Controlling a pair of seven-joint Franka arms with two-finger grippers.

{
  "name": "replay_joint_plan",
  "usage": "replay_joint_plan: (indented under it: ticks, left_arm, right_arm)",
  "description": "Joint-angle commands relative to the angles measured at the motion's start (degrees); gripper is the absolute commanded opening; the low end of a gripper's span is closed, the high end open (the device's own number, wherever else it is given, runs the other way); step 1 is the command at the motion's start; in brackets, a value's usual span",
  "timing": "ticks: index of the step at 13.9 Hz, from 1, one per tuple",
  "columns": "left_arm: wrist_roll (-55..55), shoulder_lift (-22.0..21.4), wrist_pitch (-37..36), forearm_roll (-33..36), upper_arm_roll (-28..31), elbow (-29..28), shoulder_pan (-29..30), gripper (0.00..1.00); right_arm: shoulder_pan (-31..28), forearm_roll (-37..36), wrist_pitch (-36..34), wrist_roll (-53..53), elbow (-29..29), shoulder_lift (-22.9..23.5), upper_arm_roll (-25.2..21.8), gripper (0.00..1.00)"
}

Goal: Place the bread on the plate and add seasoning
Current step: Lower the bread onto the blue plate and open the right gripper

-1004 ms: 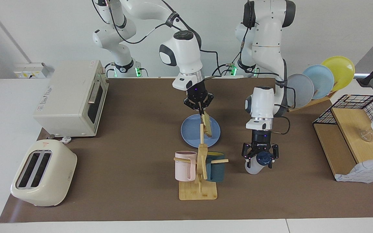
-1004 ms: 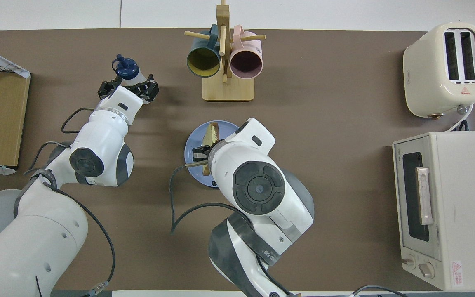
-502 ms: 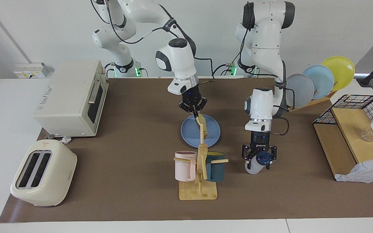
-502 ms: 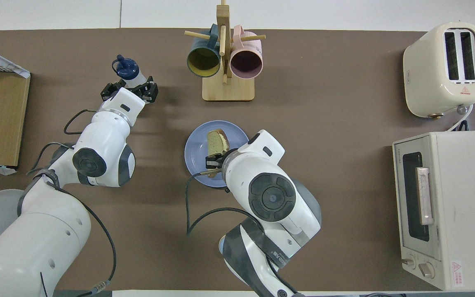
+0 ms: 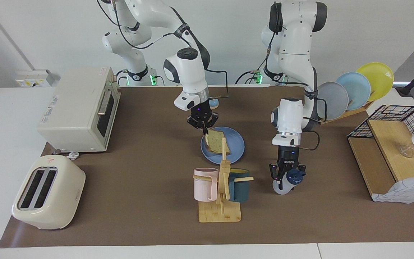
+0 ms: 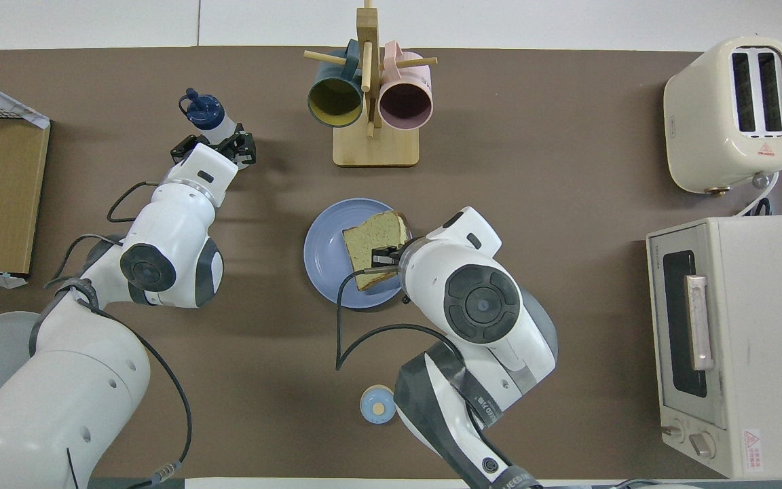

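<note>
The bread (image 5: 214, 139) lies tilted on the blue plate (image 5: 237, 144), its raised edge toward the right arm's end of the table. My right gripper (image 5: 203, 130) is shut on that raised edge, low over the plate's rim. The overhead view shows the bread (image 6: 372, 246), the plate (image 6: 326, 255) and the right gripper (image 6: 385, 258). The seasoning bottle (image 5: 282, 186) with its navy cap (image 6: 202, 112) stands slightly tilted on the mat beside the mug stand. My left gripper (image 5: 288, 175) is closing on its body, also seen from above (image 6: 214, 144).
A wooden mug stand (image 5: 221, 187) with a pink and a teal mug stands farther from the robots than the plate. A toaster (image 5: 49, 192), an oven (image 5: 81, 108), a plate rack (image 5: 354, 90), a wire basket (image 5: 394, 144) and a small bell (image 6: 377, 404) ring the mat.
My right gripper moved toward the right arm's end and lowered, tipping the bread from upright to nearly flat on the plate. My left gripper began closing on the seasoning bottle, which tilted a little.
</note>
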Motion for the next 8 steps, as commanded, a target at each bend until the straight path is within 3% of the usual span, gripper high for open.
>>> replay_joint_plan:
  ticks: [1, 3, 8]
  left_arm:
    - [-0.29, -0.73, 1.13, -0.86, 0.25, -0.13, -0.02, 0.0]
    - [-0.03, -2.57, 0.17, -0.86, 0.25, -0.04, 1.03, 0.0]
    - [1.03, -8.1, -10.71, -0.25, 0.34, 0.66, 1.12, 0.0]
  right_arm:
    - [-1.39, 0.67, -0.73, -0.61, -1.47, -1.45, 0.47, 0.0]
    - [-2.53, 0.67, -0.91, -0.53, -1.47, -1.45, 0.47, 0.0]
    - [-3.5, 0.93, -1.35, 0.44, -3.22, -2.15, 0.56, 0.0]
